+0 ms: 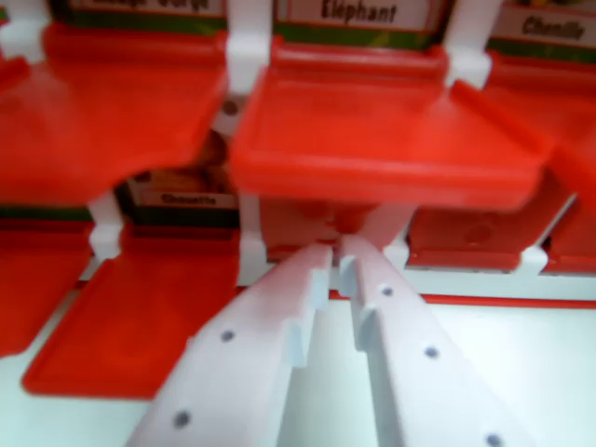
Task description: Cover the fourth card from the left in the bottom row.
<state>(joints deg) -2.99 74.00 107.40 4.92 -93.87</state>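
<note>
Red plastic flaps [382, 130] fill most of the wrist view, hinged on a board with white clips [247, 56] between them. Cards stand behind them in the upper row: one reads "Eléphant" [358, 11], another at the wrist view's right "Chenille" [551, 28], cut off by the edge. In the lower row a card [186, 191] reading roughly "Chouette" shows only partly under a raised flap, and its picture is blurred. The white gripper [335, 265] points at the lower row's middle flap [307, 223], jaws nearly together with a thin gap, nothing between them. Which card is fourth cannot be told.
</note>
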